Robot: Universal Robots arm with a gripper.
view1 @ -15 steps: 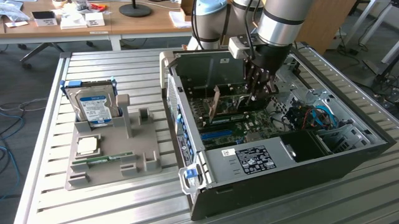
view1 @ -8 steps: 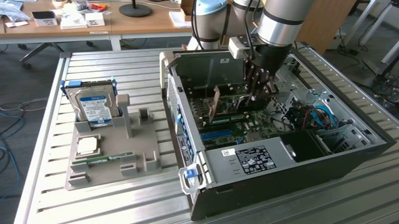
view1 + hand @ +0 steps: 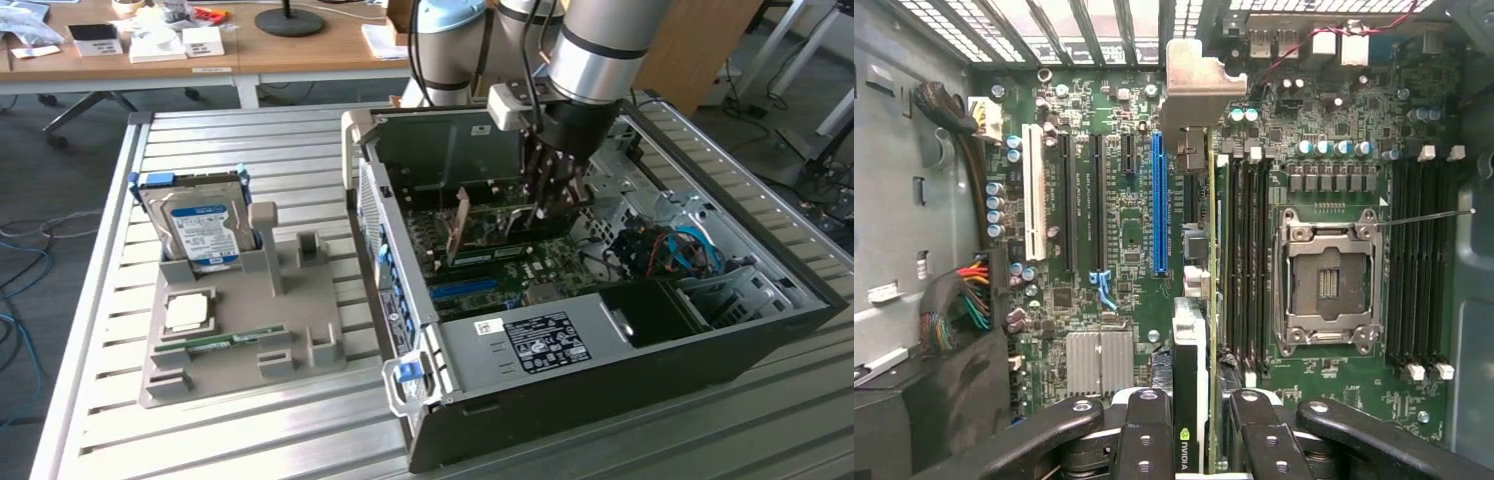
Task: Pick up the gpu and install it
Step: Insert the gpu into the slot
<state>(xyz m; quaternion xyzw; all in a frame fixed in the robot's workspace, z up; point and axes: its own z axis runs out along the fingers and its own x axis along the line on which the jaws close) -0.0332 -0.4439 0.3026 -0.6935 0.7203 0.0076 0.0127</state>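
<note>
My gripper (image 3: 551, 205) reaches down into the open computer case (image 3: 747, 335) and is shut on the gpu (image 3: 497, 238). In the wrist view I see the gpu (image 3: 1194, 350) edge-on between the two black fingers (image 3: 1149, 425), with its black cooler face bearing a green logo. Its silver end bracket (image 3: 1189, 85) points at the case's rear slots. The card stands upright over the motherboard (image 3: 1104, 150), beside the long blue expansion slot (image 3: 1159, 205) and apart from the memory slots (image 3: 1249, 260). Whether its edge touches a slot I cannot tell.
An empty processor socket (image 3: 1329, 280) lies beyond the memory slots. Cable bundles (image 3: 959, 300) crowd one case wall. On the exterior view's left, a grey fixture (image 3: 287, 330) holds a hard drive (image 3: 203, 228), a processor (image 3: 187, 312) and a memory stick (image 3: 220, 342). The power supply (image 3: 541, 345) fills the case's near side.
</note>
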